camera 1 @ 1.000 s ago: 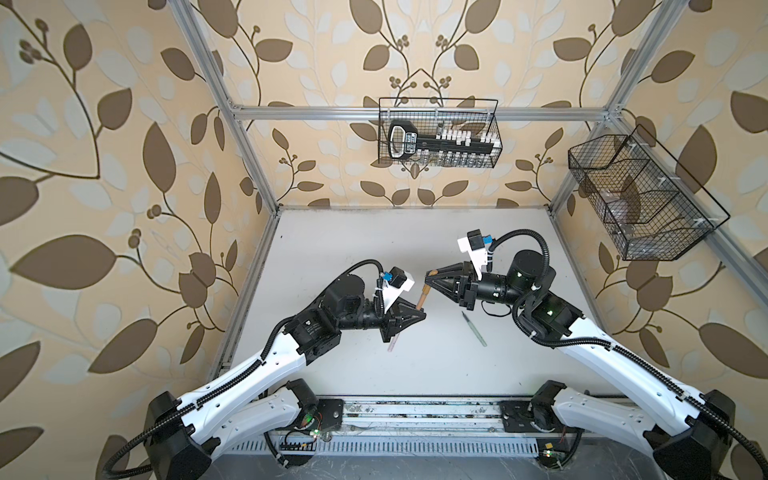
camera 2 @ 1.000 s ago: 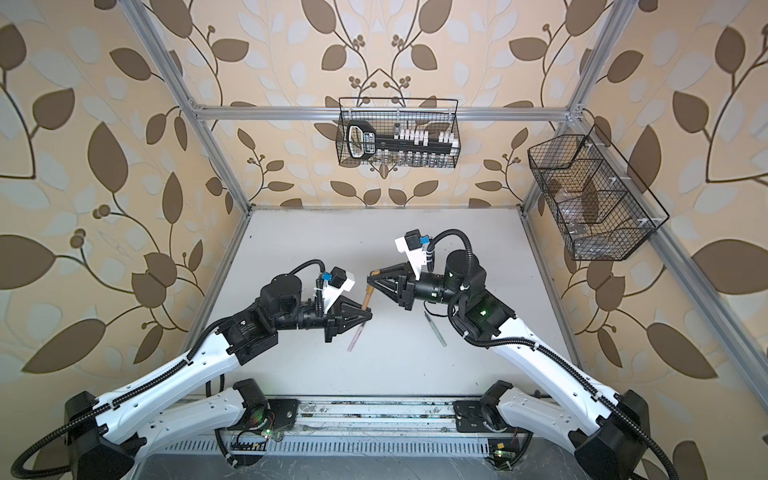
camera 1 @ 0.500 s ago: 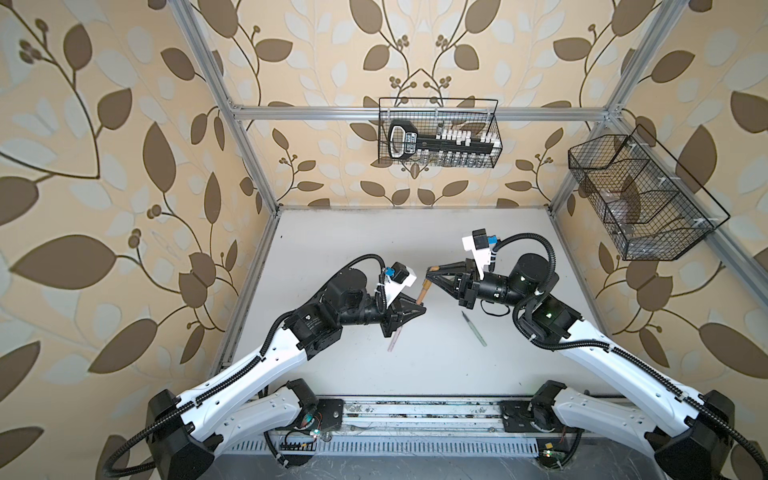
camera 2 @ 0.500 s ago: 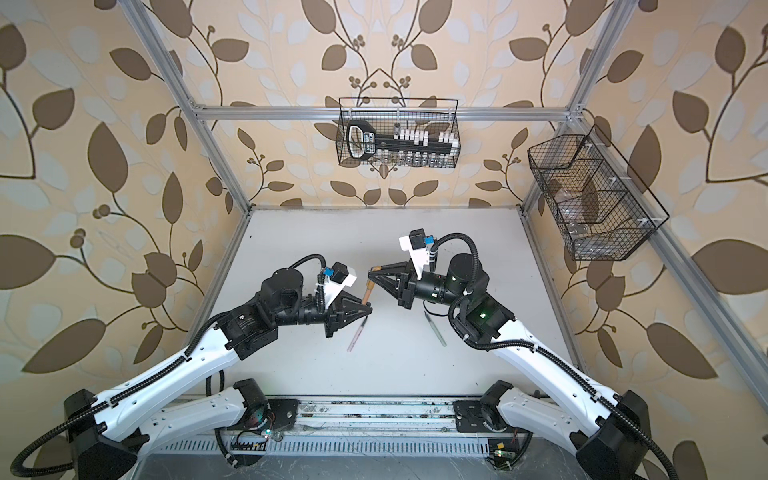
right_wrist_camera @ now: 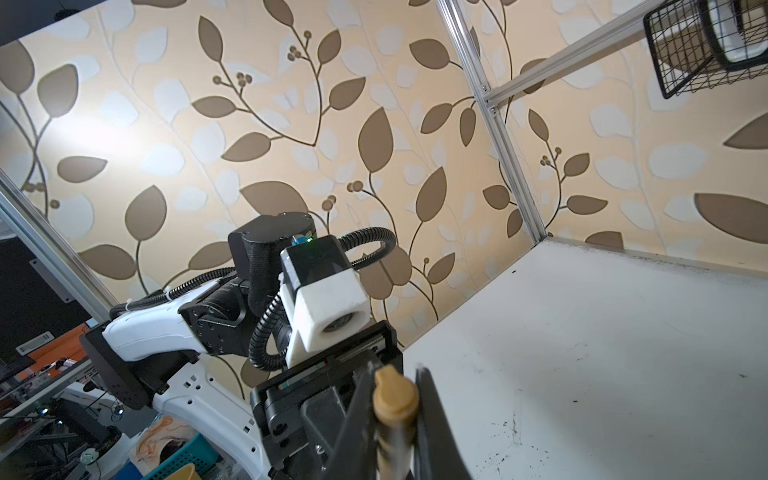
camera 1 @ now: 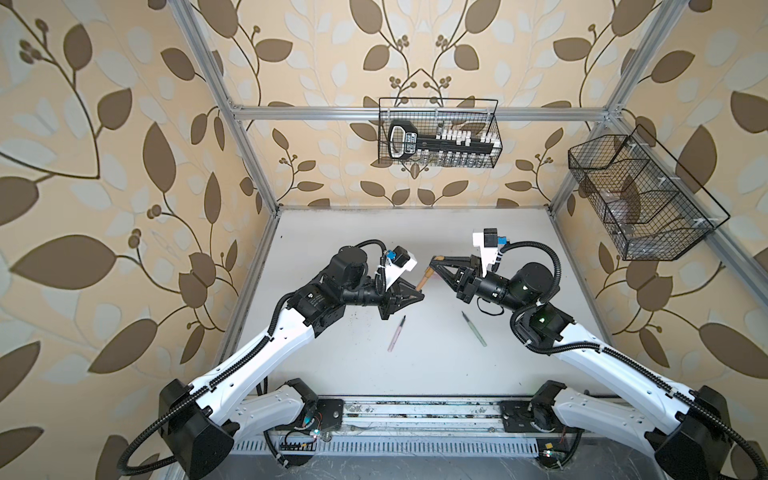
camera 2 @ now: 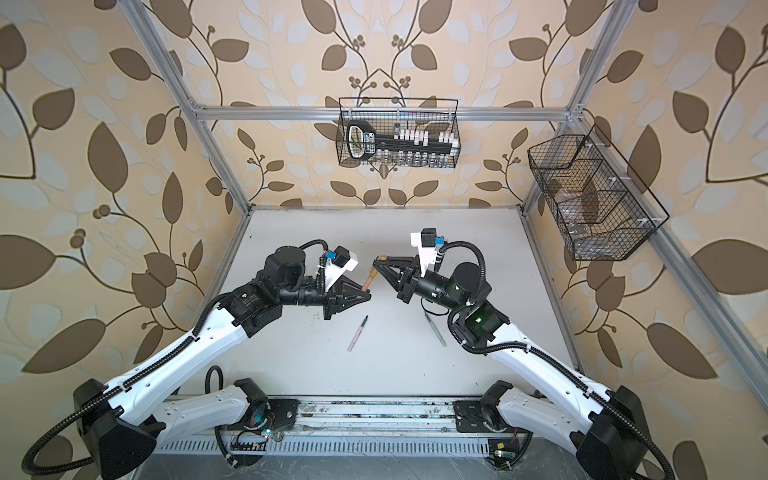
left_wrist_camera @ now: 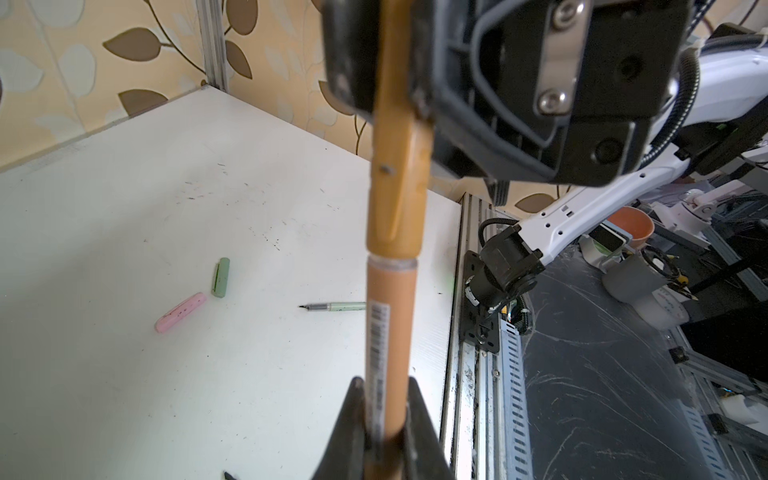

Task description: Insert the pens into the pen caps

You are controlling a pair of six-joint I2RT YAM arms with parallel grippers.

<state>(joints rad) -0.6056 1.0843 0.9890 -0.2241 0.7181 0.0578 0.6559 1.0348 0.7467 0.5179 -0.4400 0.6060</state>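
My left gripper (left_wrist_camera: pixel 383 382) is clamped on the brown pen (left_wrist_camera: pixel 388 320) low on its barrel. My right gripper (right_wrist_camera: pixel 395 370) is clamped on the brown cap (right_wrist_camera: pixel 395 397). Both are raised above the table (camera 1: pixel 415 370), near its middle.

The pen's tip is hidden. In the left wrist view the cap's mouth sits over the barrel at a clear ring, and I cannot tell how deep the tip goes. The cap's closed end disappears there between the blurred fingers of my right gripper. In the right wrist view only the cap's rounded end shows between my fingers. Everything below it is dark and out of focus, then cut off by the frame edge.

In both top views the pen and cap are one thin tan sliver between the two gripper tips, too small to show where they join. Those views show the pink pen (camera 1: pixel 396 333) and the green pen (camera 1: pixel 473 329) lying flat on the table, well apart and nearer my bases. In a top view my right arm shows close beside the green pen.

Only the left wrist view shows the pink cap (left_wrist_camera: pixel 180 312) and the green cap (left_wrist_camera: pixel 221 277). They lie just beside each other on the table, and I cannot tell whether they touch. The brown barrel hides part of the green pen in that view.
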